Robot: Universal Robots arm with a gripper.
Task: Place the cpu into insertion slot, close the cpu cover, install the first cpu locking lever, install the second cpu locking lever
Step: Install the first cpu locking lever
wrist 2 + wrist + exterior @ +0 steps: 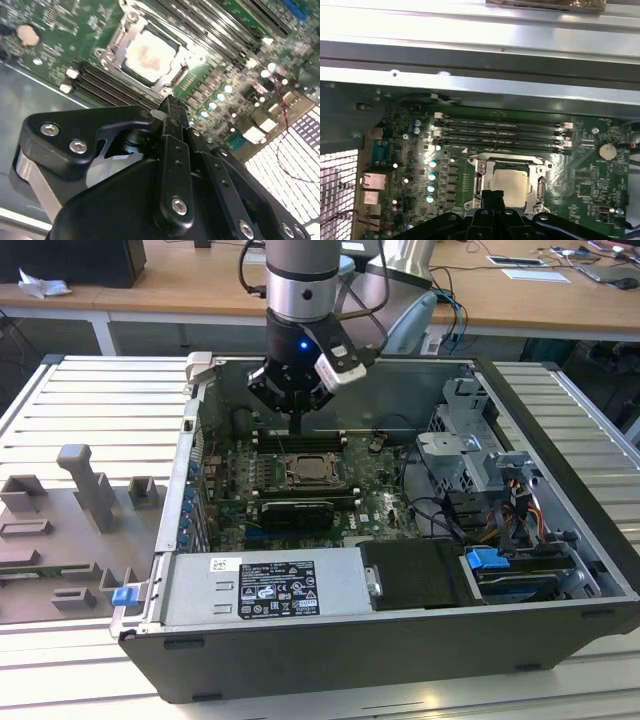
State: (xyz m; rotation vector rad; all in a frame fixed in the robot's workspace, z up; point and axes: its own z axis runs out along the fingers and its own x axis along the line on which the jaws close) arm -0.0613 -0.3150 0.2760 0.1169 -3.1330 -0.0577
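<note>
Setting: an open desktop computer case (400, 640) is lying on its side on a slatted metal table (90, 400), with the green motherboard (230, 490) facing up inside it.

Arm: the robot arm is reaching down into the case from above, with its gripper (297, 425) hanging just above the board, over the memory slots and close beside the socket.

Jaws: the two black fingers are sitting pressed together with nothing between them; in both wrist views their joined tip (170, 107) is pointing at the near edge of the socket.

Cpu: the cpu (148, 54) is lying flat inside the insertion slot (507, 187), its pale metal top facing up and carrying a faint pinkish smear.

Cpu cover: the silvery cpu cover (107, 52) is appearing to lie down around the chip, framing it through its square window; I am judging this from how flat the frame is sitting.

Locking levers: I cannot tell from here whether either lever is latched; the thin metal parts at the socket's edges are too fine to read.

Memory slots: four long black memory slots (502, 132) are running beside the socket, apart from it.

Progress: the chip placing is looking done and the cover is looking closed, while the two lever steps are, in my judgement, the part left to confirm or finish.
</note>
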